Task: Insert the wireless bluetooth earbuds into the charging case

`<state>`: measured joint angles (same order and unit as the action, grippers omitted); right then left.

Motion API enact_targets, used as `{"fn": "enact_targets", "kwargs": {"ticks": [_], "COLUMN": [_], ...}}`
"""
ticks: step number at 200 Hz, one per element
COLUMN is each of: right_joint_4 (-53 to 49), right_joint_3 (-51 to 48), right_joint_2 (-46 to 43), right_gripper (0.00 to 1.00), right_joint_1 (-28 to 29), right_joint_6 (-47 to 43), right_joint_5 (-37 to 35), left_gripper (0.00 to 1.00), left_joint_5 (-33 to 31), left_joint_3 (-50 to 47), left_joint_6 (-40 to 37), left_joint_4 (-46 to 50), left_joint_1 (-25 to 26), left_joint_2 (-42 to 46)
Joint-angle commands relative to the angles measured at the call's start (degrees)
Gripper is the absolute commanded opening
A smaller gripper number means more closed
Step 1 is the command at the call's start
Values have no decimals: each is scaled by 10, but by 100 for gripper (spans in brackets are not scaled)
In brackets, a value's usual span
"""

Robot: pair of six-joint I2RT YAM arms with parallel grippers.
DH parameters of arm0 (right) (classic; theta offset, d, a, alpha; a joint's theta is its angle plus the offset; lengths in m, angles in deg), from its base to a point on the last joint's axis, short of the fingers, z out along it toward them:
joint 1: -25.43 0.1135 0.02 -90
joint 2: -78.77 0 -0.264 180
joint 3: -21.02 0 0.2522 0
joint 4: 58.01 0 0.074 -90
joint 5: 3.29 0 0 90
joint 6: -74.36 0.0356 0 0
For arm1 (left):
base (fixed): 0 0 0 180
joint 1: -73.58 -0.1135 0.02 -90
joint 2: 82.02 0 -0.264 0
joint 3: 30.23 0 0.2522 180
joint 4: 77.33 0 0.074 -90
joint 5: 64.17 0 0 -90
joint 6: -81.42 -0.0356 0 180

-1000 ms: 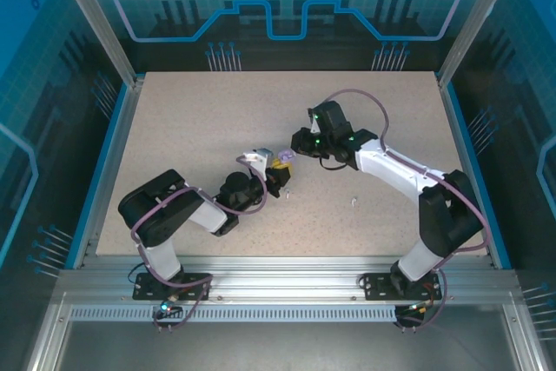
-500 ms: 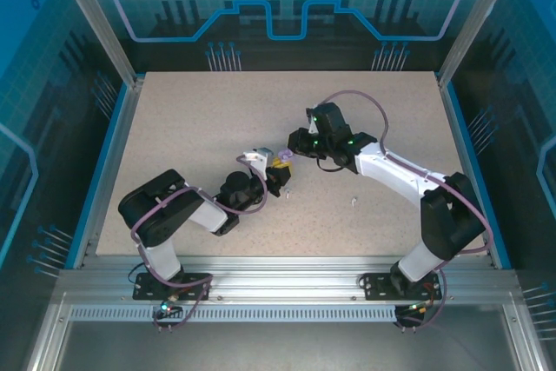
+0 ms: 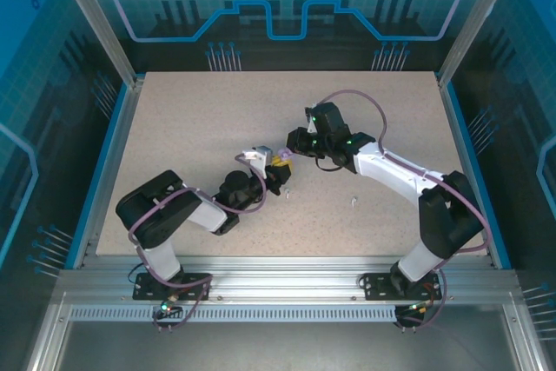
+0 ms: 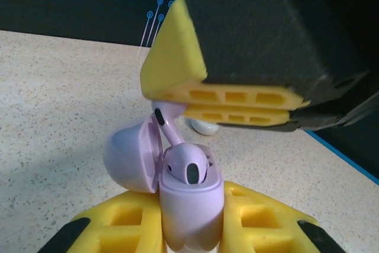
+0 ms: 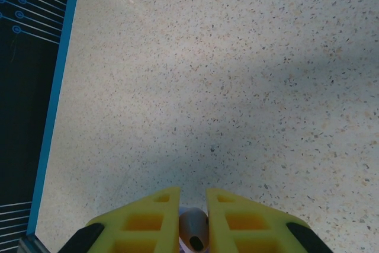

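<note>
My left gripper (image 4: 189, 220) is shut on the pale purple charging case (image 4: 192, 202), held upright with its lid (image 4: 127, 158) swung open to the left. One pale purple earbud (image 4: 188, 167) sits in the case's mouth. My right gripper (image 5: 192, 205) is shut on a second pale purple earbud (image 5: 193, 230). In the left wrist view that earbud's stem (image 4: 167, 121) hangs from the right gripper's yellow fingers (image 4: 177, 69), just above the open case and beside the seated bud. In the top view both grippers meet mid-table, left gripper (image 3: 276, 176), right gripper (image 3: 292, 150).
A small white rounded piece (image 4: 204, 125) lies on the table just behind the case. Another tiny white piece (image 3: 354, 201) lies on the speckled table (image 3: 191, 119), right of the grippers. Blue rails edge the table on both sides.
My right gripper has shifted slightly left, closer over the case held by the left gripper. The left arm has moved up slightly.
</note>
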<state>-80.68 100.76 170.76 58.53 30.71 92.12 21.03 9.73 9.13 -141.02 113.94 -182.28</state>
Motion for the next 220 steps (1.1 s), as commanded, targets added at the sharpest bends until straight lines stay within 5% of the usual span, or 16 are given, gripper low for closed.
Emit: {"fn": "enact_targets", "kwargs": {"ticks": [1,220], "right_joint_4": [11,44], "right_joint_3": [4,-87], "right_joint_2": [10,-86], "right_gripper": [16,16], "right_joint_1": [7,11], "right_joint_6": [2,-11], "right_joint_5": [-4,16], "left_gripper": [21,22], "left_joint_5": [-11,-17], "left_joint_3": [8,5], "left_joint_6": [1,-24], "left_joint_4": [-28,-28], "left_joint_1": [4,4], "left_joint_2": [25,61]}}
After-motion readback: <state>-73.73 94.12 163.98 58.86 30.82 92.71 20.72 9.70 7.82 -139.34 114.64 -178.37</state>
